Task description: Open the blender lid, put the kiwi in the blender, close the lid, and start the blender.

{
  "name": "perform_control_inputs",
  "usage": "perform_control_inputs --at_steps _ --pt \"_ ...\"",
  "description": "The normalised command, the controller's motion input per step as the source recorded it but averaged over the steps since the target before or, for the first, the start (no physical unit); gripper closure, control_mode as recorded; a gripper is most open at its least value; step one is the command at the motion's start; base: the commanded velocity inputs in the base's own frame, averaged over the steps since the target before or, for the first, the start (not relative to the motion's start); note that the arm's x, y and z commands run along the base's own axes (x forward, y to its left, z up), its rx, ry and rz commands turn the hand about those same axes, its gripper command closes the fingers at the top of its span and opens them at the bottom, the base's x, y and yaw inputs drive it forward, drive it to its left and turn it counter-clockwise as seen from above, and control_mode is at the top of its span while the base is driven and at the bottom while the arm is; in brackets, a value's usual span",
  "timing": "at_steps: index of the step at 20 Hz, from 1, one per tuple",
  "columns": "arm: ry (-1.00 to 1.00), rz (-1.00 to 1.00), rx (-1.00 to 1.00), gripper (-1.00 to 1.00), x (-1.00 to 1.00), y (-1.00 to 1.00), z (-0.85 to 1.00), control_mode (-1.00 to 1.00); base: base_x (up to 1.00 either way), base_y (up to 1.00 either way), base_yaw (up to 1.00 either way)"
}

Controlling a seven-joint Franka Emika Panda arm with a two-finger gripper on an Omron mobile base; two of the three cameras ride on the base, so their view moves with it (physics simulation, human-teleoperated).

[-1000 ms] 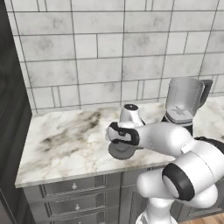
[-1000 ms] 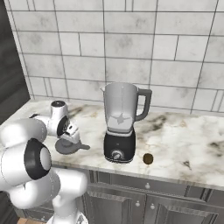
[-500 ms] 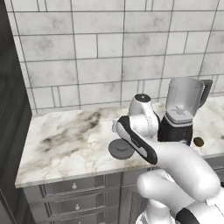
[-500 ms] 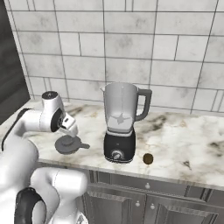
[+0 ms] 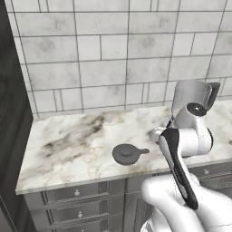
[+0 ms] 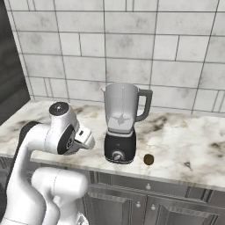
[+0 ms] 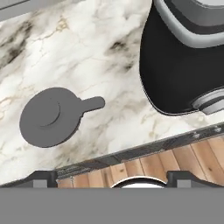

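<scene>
The blender lid (image 5: 129,154) lies flat on the marble counter, its tab pointing right; it is also in the hand view (image 7: 50,116), left of centre. The blender (image 6: 121,127) stands with its jar top uncovered, and its black base (image 7: 183,65) fills the upper right of the hand view. On the counter just right of the base rests the kiwi (image 6: 149,159). My gripper (image 7: 113,177) hovers above the counter's front edge between lid and blender. It is open, its finger tips (image 7: 43,177) far apart with nothing between them.
The counter (image 5: 77,145) ends at a dark tall cabinet (image 5: 11,136) on the left and a tiled wall behind. Drawers (image 6: 167,200) run below the front edge. My arm's elbow (image 6: 59,132) stands left of the blender.
The arm has swung right, away from the lid and towards the blender. The lid stays flat on the counter where it was set down. The jaws have widened slightly.
</scene>
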Motion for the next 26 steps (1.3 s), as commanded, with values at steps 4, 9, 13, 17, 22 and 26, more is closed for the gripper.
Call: perform_control_inputs --at_steps 4,9,13,17,22,26 --pt "-0.19 0.00 -0.03 -1.00 -0.97 -1.00 0.19 -1.00 0.00 0.00 0.00" --pt "-0.09 0.00 0.00 -1.00 -0.81 -1.00 -0.11 -1.00 0.00 0.00 0.00" --pt "0.01 0.05 -0.04 -1.00 -0.17 -1.00 -0.71 -1.00 0.00 0.00 0.00" --pt "-0.03 0.20 -0.04 -1.00 0.00 -1.00 -0.42 -1.00 0.00 0.00 0.00" --pt "-0.03 0.21 -0.11 -1.00 0.01 -0.90 -0.05 -1.00 0.00 0.00 0.00" --pt "0.00 0.17 -0.11 -1.00 0.23 -0.63 0.00 -1.00 0.00 0.00 0.00"
